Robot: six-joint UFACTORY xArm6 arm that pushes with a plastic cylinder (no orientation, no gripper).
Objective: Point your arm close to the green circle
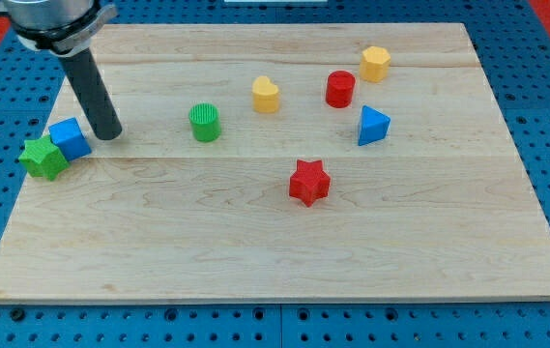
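We see my tip just right of the blue cube (green star touching it), left of the green circle; it holds nothing.

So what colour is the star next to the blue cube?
Green: the green star block, clearest in the camera view.
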